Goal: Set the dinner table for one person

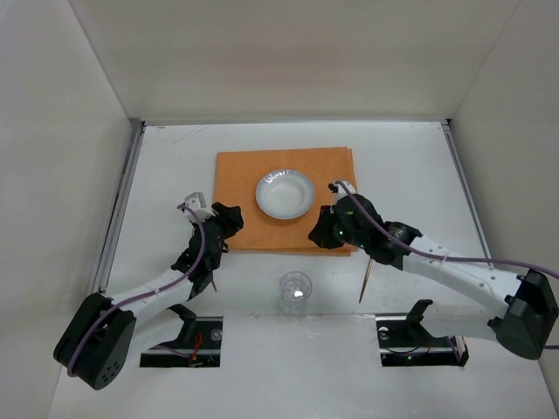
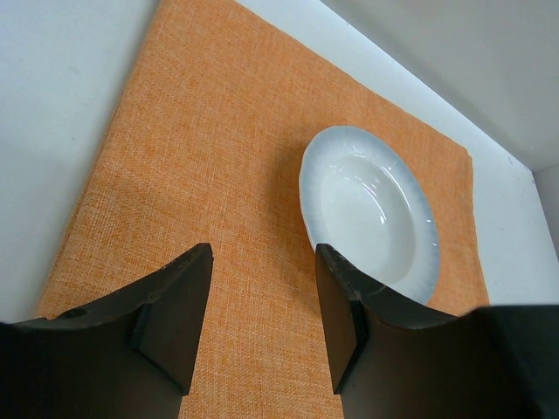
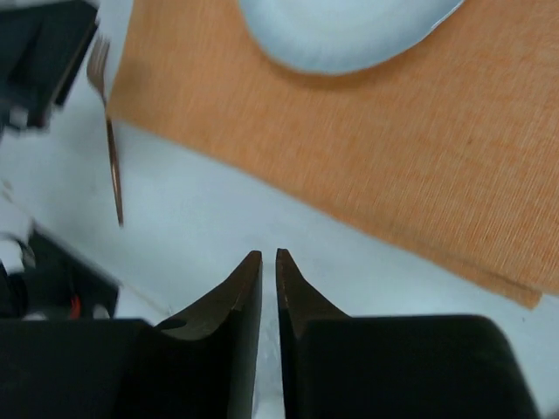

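a: entry one, fork (image 3: 109,148). where is it lying?

b: it is lying on the dinner table (image 1: 175,166), just off the orange mat's (image 1: 244,175) near left corner, long axis running near to far.

a: nearer arm?

b: the left. the left gripper (image 2: 263,253) is hovering over that corner, jaws standing apart, empty. the right gripper (image 3: 269,255) is sitting at the near right corner, jaws pressed together, holding nothing.
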Motion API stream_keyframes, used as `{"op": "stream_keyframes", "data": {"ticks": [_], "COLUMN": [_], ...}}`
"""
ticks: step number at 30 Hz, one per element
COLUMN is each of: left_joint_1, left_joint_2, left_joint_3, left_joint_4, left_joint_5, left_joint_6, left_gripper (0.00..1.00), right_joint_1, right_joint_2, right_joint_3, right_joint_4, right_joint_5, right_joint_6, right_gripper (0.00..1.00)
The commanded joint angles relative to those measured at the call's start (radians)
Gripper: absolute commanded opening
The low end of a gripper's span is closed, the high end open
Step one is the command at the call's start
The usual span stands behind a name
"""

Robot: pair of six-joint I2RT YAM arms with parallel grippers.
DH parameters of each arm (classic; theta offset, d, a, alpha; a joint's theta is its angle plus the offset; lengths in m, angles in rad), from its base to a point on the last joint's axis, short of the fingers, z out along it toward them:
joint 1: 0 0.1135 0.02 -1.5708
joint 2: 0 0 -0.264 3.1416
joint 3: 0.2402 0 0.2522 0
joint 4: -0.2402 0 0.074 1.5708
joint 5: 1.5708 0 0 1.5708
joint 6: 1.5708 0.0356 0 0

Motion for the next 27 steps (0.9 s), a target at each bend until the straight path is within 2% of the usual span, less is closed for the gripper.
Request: {"op": "stream_keyframes", "data": {"ticks": [1, 4, 8, 10, 16, 20, 24, 27], "left_joint_1": [0.008, 0.0, 0.011, 0.005, 0.004, 0.007, -0.003, 0.007], "left_joint_2": [-0.008, -0.02, -0.034, -0.046, -0.038, -0.029, -0.035, -0.029], "left_joint_3": [-0.008, -0.008, -0.012, -0.015, -0.011, -0.012, -0.011, -0.011], "left_joint_4": [0.054, 0.056, 0.051, 0.05, 0.05, 0.05, 0.05, 0.05], "left_joint_5": [-0.013, -0.019, -0.013, -0.021, -0.015, -0.023, -0.025, -0.018], "left_joint_6": [-0.009, -0.004, -0.007, -0.004, -0.004, -0.001, 0.004, -0.004], "left_gripper": [0.48, 0.48, 0.48, 0.48, 0.48, 0.49, 0.48, 0.48], "right_joint_1": [0.09, 0.176, 0.264, 0.293, 0.305, 0.305, 0.311, 0.311], "right_joint_2": [-0.042, -0.033, -0.011, -0.001, 0.041, 0.093, 0.137, 0.16], "right_joint_3": [0.075, 0.097, 0.107, 0.109, 0.104, 0.112, 0.107, 0.109], "right_joint_4": [-0.251, -0.313, -0.335, -0.336, -0.301, -0.275, -0.239, -0.224], "right_joint_5": [0.043, 0.049, 0.035, 0.026, 0.026, 0.03, 0.032, 0.026], "right_joint_6": [-0.131, -0.177, -0.192, -0.203, -0.212, -0.217, -0.234, -0.234], "right_gripper": [0.22, 0.3, 0.47, 0.5, 0.51, 0.47, 0.41, 0.3]}}
